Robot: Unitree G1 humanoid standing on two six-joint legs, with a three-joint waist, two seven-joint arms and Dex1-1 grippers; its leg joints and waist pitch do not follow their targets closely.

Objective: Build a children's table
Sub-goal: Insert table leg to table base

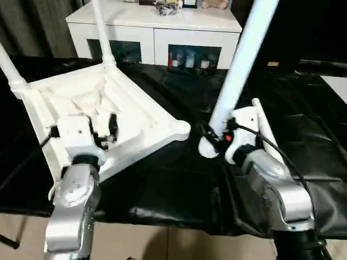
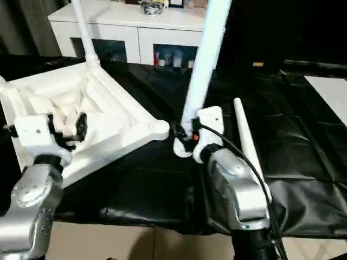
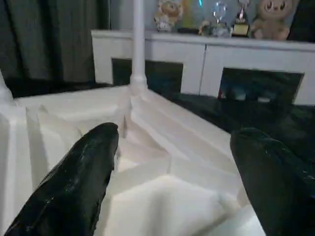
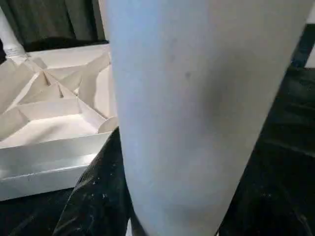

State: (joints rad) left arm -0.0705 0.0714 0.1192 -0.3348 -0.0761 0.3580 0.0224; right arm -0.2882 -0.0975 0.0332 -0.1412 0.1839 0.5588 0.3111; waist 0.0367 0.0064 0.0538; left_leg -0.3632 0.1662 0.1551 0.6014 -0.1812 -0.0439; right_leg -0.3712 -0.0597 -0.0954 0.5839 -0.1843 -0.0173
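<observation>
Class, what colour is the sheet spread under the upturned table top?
Black and glossy sheet, beneath the white table top; the left eye view shows it best.

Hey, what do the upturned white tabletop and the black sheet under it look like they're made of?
The upturned white ribbed tabletop looks like moulded plastic with a smooth, slightly glossy finish: thin ribs and rounded corners formed in one piece. The black sheet looks like thin plastic film or coated fabric: it creases and shines in streaks.

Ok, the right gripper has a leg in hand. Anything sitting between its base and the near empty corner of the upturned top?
Nothing visible does. The leg held by the right gripper has its base beside the tabletop, and bare black sheet lies in the short gap to the corner socket. A spare leg lies behind the right arm, out of that path.
</observation>
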